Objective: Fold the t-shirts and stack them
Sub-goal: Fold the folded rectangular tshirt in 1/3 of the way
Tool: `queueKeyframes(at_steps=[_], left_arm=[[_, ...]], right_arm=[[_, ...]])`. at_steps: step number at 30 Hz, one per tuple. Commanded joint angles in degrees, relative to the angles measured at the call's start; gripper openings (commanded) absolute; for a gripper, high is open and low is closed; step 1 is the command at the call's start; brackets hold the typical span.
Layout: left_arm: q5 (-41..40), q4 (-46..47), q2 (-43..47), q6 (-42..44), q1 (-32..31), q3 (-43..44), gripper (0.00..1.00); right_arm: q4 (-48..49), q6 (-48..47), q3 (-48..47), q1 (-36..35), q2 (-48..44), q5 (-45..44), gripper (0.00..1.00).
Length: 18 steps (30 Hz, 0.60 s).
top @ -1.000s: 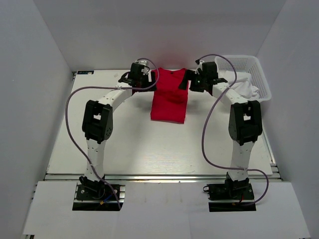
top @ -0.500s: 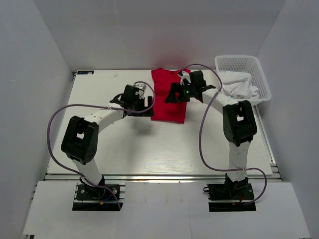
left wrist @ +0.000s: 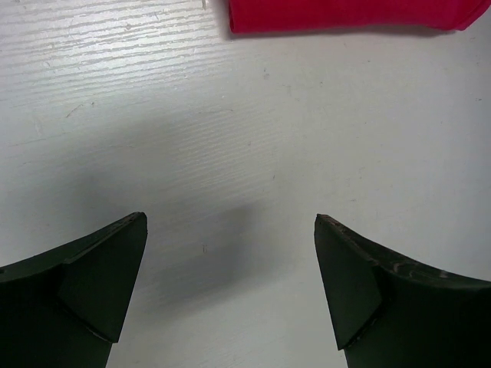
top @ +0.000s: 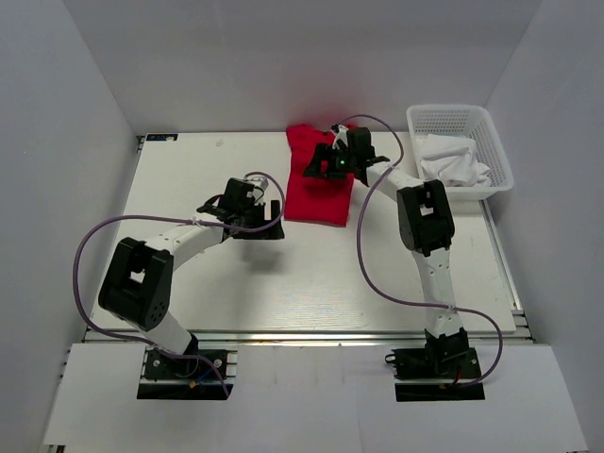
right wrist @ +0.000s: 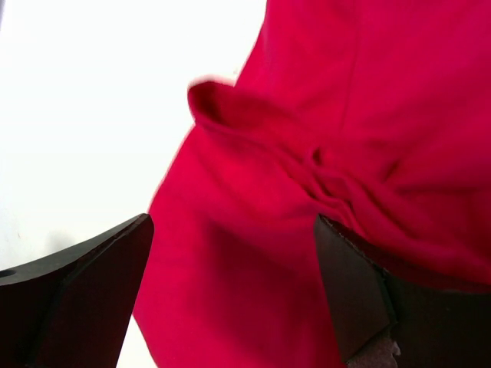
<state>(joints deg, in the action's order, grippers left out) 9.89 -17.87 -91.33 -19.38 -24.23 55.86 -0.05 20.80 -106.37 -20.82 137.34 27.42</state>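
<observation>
Your tools gape empty: left tool (left wrist: 230, 226) over counter (left wrist: 322, 115), right tool (right wrist: 230, 222) above red t-shirt (right wrist: 399, 115) at far edge. Close carelessly, you drag folds loose.

The t-shirt (top: 326, 200) lies on the table (top: 283, 283), in the far middle. The basket (top: 453, 110) stands to its right at the far right corner, with a cloth (top: 453, 160) in it. The left gripper (top: 271, 215) is above the table, just left of the t-shirt's near edge; the right gripper (top: 317, 170) is above the t-shirt

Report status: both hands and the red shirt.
Left hand open over table, short of red t-shirt. Right hand open above the t-shirt, gripping nothing. T-shirt folded, rumpled on top. Basket stands apart, right side.
</observation>
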Motion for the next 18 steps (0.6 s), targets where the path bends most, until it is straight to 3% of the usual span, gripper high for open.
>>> queueKeyframes(at_steps=[1, 6, 11, 16, 18], left_arm=[[0.39, -0.50, 2.91, 1.18, 0.06, 0.83, 1.00], [0.92, -0.50, -0.42, 2.76, 0.06, 4.34, 1.00], [0.92, 1.86, -4.90, 4.78, 0.06, 9.08, 1.00], [2.58, 3.45, -10.61, 6.63, 0.06, 13.31, 1.00], [2.59, 4.15, -13.77, 7.34, 0.06, 14.89, 1.00]], right_arm=[[3.66, 2.76, -4.55, 1.39, 0.30, -1.15, 0.90], [3.31, 1.88, 2.72, 1.75, -5.67, 1.14, 0.90], [0.14, -1.55, 11.96, 1.57, -17.97, -2.71, 0.90], [3.57, 1.35, 36.80, 1.84, -31.33, -4.21, 0.90], [3.22, 2.23, 40.95, 2.10, -35.11, -5.18, 0.90]])
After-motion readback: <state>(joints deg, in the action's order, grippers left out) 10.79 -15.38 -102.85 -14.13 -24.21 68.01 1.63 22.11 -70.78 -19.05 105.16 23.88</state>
